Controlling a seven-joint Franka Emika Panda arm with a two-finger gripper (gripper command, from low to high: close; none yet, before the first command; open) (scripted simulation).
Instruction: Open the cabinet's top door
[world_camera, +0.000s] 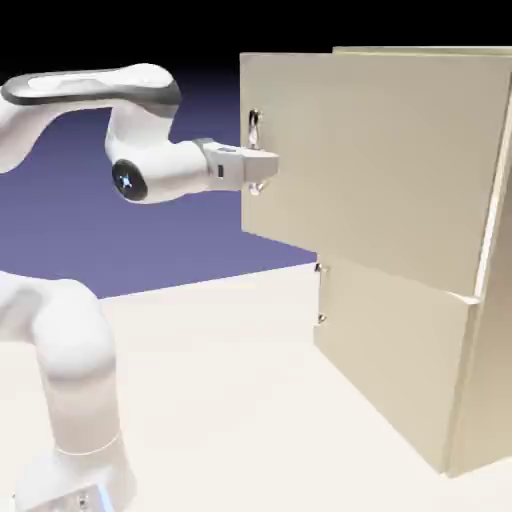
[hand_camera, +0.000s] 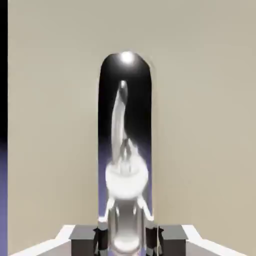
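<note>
Gripper (world_camera: 268, 168) clasps handle (world_camera: 254, 128) of partly open top door (world_camera: 380, 160).

1. Exterior view: bright light washes the tabletop (world_camera: 215, 400) nearly white.
2. Exterior view: the backdrop (world_camera: 200, 235) darkens to black at the top.
3. Hand view: glare spots the polished metal handle (hand_camera: 127, 67); reflections appear smeared.

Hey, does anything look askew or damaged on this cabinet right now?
No damage that I can see. The top door stands swung out from the cabinet while the lower door looks shut, but that fits the opening job. The gripper is closed on the handle.
</note>
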